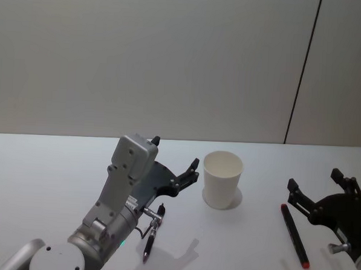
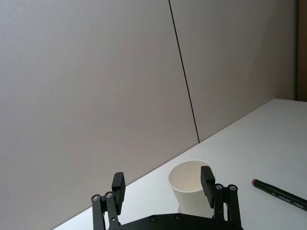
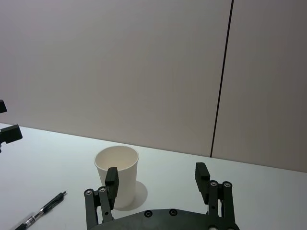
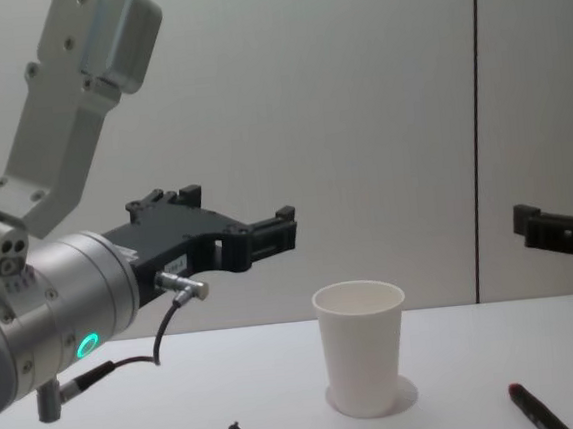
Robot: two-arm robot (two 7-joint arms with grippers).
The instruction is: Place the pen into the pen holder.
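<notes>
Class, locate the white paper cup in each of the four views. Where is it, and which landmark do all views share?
Head view: the paper cup stands right of centre on the table.
Left wrist view: cup beyond the open left gripper.
Right wrist view: cup beyond the open right gripper.
Chest view: cup low, slightly right of centre.
Shared landmark: the dark vertical wall seam behind it.
</notes>
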